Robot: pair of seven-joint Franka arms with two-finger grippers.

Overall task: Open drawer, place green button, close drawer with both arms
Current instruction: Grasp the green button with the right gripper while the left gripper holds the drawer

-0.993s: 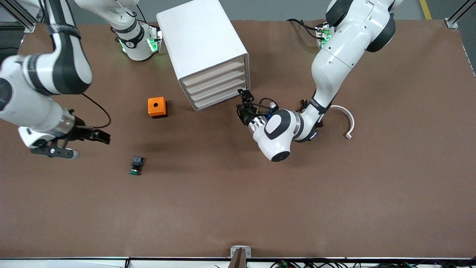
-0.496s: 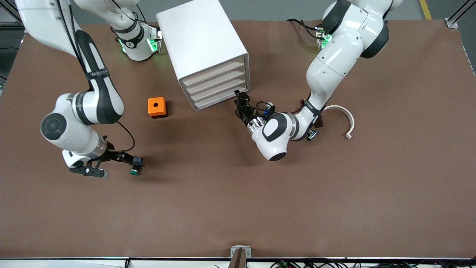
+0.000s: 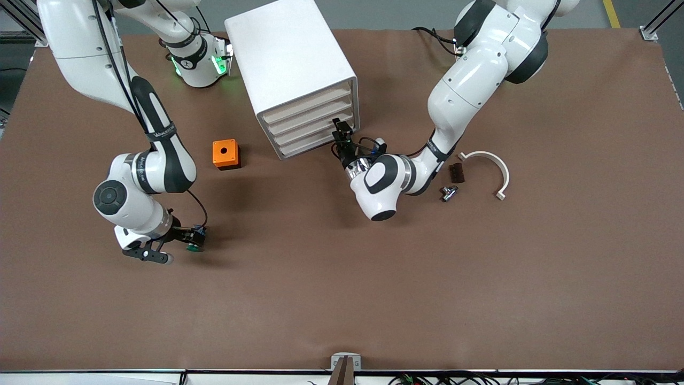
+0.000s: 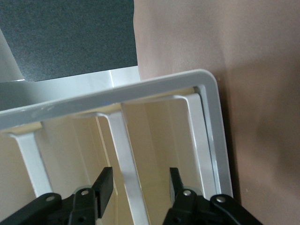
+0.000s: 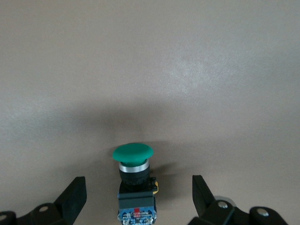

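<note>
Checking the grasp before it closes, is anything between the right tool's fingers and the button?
No. In the right wrist view the button sits between the open fingers of the right tool, with only bare brown table on either side.

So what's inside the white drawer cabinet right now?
Nothing can be seen inside. All four drawers in the cabinet are shut, showing only beige fronts. The button lies out on the table.
</note>
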